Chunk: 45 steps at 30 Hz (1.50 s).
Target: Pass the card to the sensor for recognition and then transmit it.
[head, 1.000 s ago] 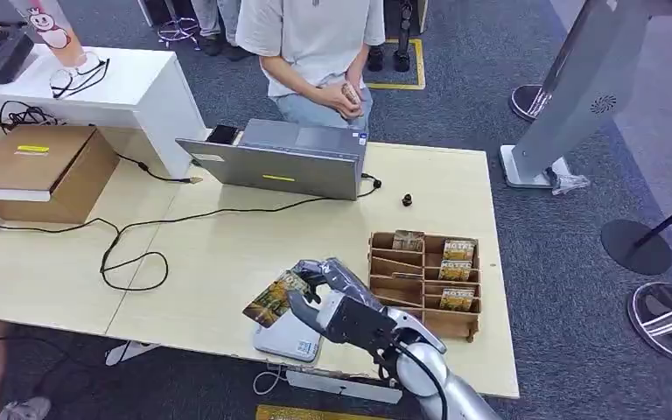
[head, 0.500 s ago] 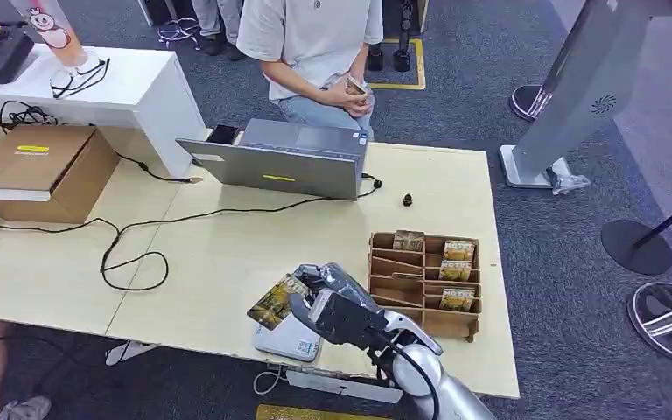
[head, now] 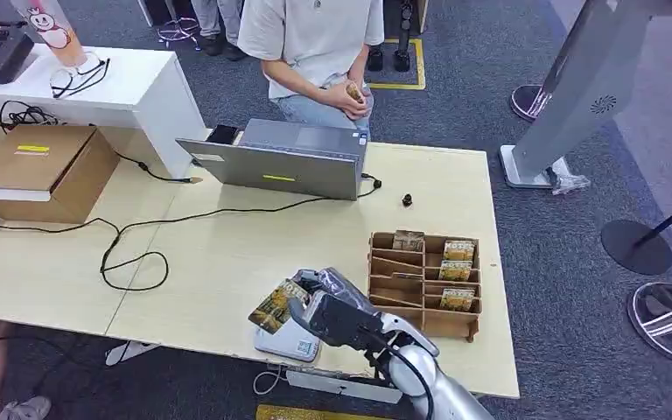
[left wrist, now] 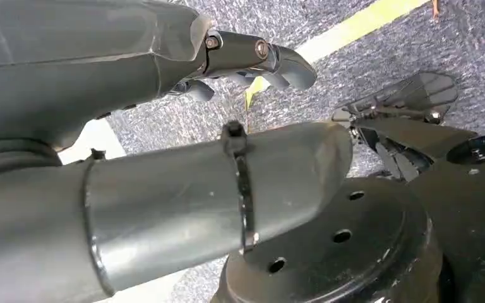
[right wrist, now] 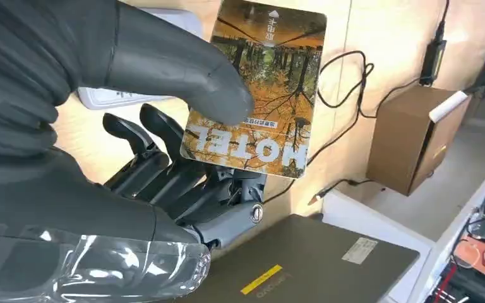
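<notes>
The right robot hand (head: 337, 311) hovers low over the near edge of the worktop (head: 227, 254), pinching the card (head: 276, 304) between thumb and fingers; the right wrist view shows the thumb pressed on the card's printed face, above the word HOTEL. The card juts left from the hand and hangs over the left end of the flat white sensor (head: 287, 339), which lies at the worktop's near edge. Whether the card touches the sensor I cannot tell. This looks like the reading step: the card is presented, not yet handed on. The next move probably calls for keeping the card flat and close over the sensor until it reads, then lifting it and carrying it far across the worktop toward the person (head: 315, 44) behind the laptop (head: 284, 162). Just right of the hand sits a wooden rack (head: 424, 282) of slots; three right-hand slots each hold similar cards. The left robot hand (left wrist: 164, 145) hangs by the floor, fingers loosely curled, holding nothing.
</notes>
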Tool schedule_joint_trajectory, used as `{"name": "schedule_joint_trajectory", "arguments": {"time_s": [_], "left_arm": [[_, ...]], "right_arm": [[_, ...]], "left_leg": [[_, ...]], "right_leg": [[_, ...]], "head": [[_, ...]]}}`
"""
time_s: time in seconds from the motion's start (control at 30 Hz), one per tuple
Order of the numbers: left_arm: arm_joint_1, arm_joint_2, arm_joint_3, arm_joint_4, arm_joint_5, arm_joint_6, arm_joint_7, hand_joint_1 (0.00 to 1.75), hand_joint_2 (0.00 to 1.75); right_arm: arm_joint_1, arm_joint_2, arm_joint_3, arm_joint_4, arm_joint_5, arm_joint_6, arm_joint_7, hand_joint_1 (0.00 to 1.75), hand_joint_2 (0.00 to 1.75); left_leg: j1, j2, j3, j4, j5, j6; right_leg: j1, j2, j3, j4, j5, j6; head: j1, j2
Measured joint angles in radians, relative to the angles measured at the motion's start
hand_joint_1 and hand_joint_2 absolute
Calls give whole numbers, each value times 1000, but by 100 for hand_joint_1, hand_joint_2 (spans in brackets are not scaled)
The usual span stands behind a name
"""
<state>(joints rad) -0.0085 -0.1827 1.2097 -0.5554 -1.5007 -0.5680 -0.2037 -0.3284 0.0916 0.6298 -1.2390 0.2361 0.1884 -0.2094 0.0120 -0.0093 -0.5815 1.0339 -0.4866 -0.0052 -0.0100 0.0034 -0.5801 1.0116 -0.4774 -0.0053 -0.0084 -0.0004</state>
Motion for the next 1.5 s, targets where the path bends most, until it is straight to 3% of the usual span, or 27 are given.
{"name": "schedule_joint_trajectory", "arguments": {"time_s": [1.5], "left_arm": [[-31, 43, -28, 108, 5, 59, 10, 0, 0]], "right_arm": [[-57, 33, 117, 126, 72, -35, 42, 175, 175]], "left_leg": [[0, 0, 0, 0, 0, 0]], "right_leg": [[0, 0, 0, 0, 0, 0]], "head": [[0, 0]]}}
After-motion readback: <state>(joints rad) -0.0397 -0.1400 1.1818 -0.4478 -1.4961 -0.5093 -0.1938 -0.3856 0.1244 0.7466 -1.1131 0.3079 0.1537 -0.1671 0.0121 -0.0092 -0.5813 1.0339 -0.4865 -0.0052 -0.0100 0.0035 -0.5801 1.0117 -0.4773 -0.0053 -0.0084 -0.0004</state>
